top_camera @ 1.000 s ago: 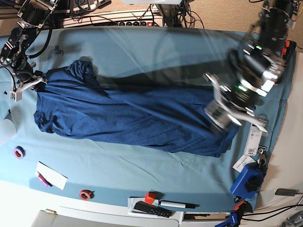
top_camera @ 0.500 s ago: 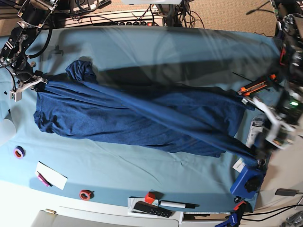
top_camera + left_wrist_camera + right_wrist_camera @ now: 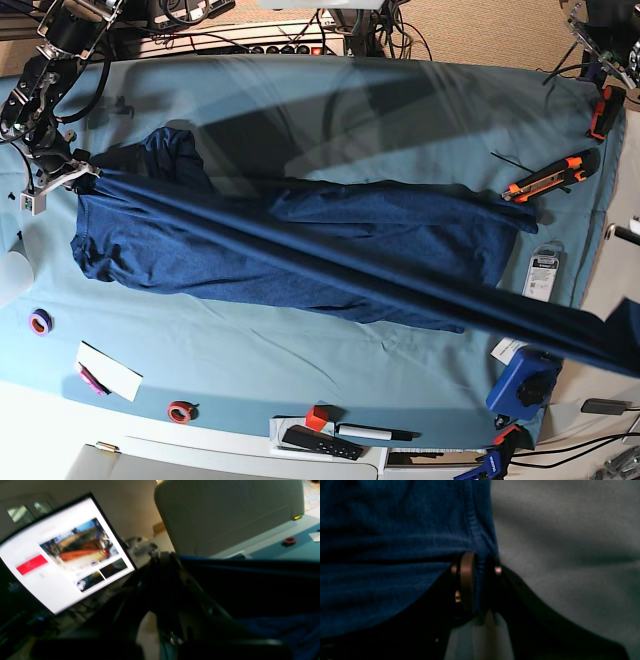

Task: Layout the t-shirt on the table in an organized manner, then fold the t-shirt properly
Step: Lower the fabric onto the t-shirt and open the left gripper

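Right at the right claw [image 3: 475, 572], the two fingers are clamped on a stitched hem of the t-shirt [image 3: 300, 245], with the pale desk [image 3: 400, 110] cloth just beside it. Seen from above, that claw [image 3: 62, 172] holds a corner at the desk's far left edge.

From there a taut band of fabric runs away from the claw across the whole desk and off the right edge, lifted above the rest of the shirt, which lies rumpled beneath it. The cloth looks soft, light and limp: it will sag, twist and bunch wherever it isn't held, so I judge hems and corners the best places to take hold.

Farther off, the left claw [image 3: 165, 562] is out of the overhead view. Its own camera shows dark, blurred fingers drawn together, apparently on the dark blue cloth, with a monitor [image 3: 60, 555] behind. That grip is too dim to confirm. An orange knife [image 3: 545, 178] lies near the stretched end.
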Controlling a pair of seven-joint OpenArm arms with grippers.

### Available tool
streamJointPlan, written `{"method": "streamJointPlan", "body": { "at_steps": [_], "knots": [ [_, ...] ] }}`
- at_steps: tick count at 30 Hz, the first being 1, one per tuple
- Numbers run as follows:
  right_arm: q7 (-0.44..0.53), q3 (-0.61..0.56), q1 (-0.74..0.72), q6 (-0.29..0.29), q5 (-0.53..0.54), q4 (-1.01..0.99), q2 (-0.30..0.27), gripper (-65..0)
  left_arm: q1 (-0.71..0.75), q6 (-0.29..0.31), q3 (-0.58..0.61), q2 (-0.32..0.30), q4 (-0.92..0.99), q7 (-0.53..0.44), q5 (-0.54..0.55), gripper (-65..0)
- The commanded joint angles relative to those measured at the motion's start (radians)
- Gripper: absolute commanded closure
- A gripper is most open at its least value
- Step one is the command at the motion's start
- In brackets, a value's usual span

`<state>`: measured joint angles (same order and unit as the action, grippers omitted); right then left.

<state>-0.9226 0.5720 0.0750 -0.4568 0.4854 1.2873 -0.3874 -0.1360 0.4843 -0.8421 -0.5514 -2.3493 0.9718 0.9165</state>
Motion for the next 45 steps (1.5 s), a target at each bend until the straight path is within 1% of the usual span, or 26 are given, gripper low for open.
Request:
{"method": "streamJointPlan", "body": {
  "at_steps": [1, 4, 6, 8, 10, 12, 15, 18, 21, 23, 24, 28, 33, 36, 38, 41, 44, 45],
  "knots": [
    [-0.116, -0.008, 0.019, 0.027, -0.09, -0.031, 0.008, -10.4, -0.013, -0.011, -0.007, -0.016, -0.007, -0.009, 0.027, 0.0],
    [-0.116, -0.008, 0.019, 0.027, -0.089, -0.031, 0.008, -10.4, -0.011, -0.008, -0.006, -0.011, -0.007, 0.016, 0.083, 0.0],
    [-0.116, -0.008, 0.019, 0.027, -0.089, -0.031, 0.008, -10.4, -0.01, 0.02, -0.004, -0.011, -0.007, 0.018, 0.103, 0.0],
    [-0.116, -0.008, 0.019, 0.027, -0.09, -0.031, 0.008, -10.4, -0.011, 0.023, 0.01, -0.011, -0.007, 0.018, 0.124, 0.0],
    [-0.116, -0.008, 0.019, 0.027, -0.09, -0.031, 0.008, -10.4, -0.011, 0.031, 0.05, -0.011, -0.007, 0.015, 0.124, 0.0],
    [-0.116, -0.008, 0.019, 0.027, -0.089, -0.031, 0.008, -10.4, -0.011, 0.038, 0.117, -0.01, -0.007, 0.014, 0.115, 0.0],
    [-0.116, -0.008, 0.019, 0.027, -0.09, -0.031, 0.008, -10.4, -0.011, 0.035, 0.247, -0.002, -0.007, -0.035, 0.025, 0.0],
    [-0.117, -0.008, 0.019, 0.027, -0.09, -0.031, 0.008, -10.4, -0.011, 0.002, 0.38, 0.005, -0.004, -0.129, -0.109, 0.0],
    [-0.117, -0.008, 0.019, 0.027, -0.09, -0.031, 0.008, -10.4, -0.014, -0.029, 0.485, 0.005, 0.08, -0.229, -0.259, 0.0],
    [-0.117, -0.008, 0.019, 0.027, -0.09, -0.031, 0.007, -10.4, -0.023, -0.044, 0.539, 0.005, 0.145, -0.265, -0.338, 0.0],
    [-0.117, -0.008, 0.019, 0.027, -0.09, -0.031, 0.008, -10.4, -0.032, -0.046, 0.561, 0.005, 0.179, -0.266, -0.361, 0.0],
    [-0.117, -0.008, 0.019, 0.027, -0.09, -0.031, 0.008, -10.4, -0.076, -0.046, 0.612, 0.005, 0.313, -0.266, -0.407, 0.0],
    [-0.116, -0.008, 0.019, 0.027, -0.09, -0.031, 0.008, -10.4, -0.109, -0.045, 0.614, 0.005, 0.431, -0.248, -0.408, 0.0],
    [-0.116, -0.008, 0.019, 0.027, -0.09, -0.031, 0.007, -10.4, -0.11, -0.029, 0.614, 0.005, 0.463, -0.227, -0.407, 0.0],
    [-0.116, -0.008, 0.019, 0.027, -0.09, -0.031, 0.008, -10.4, -0.11, -0.011, 0.614, 0.005, 0.467, -0.183, -0.394, 0.0],
    [-0.116, -0.008, 0.019, 0.027, -0.09, -0.031, 0.008, -10.4, -0.11, -0.006, 0.614, 0.005, 0.467, -0.104, -0.346, 0.0],
    [-0.116, -0.008, 0.019, 0.027, -0.09, -0.031, 0.008, -10.4, -0.107, 0.063, 0.614, 0.005, 0.467, -0.033, -0.32, 0.0],
    [-0.116, -0.008, 0.019, 0.027, -0.09, -0.031, 0.008, -10.4, -0.103, 0.071, 0.614, 0.005, 0.467, -0.011, -0.309, 0.0]
  ]
}}
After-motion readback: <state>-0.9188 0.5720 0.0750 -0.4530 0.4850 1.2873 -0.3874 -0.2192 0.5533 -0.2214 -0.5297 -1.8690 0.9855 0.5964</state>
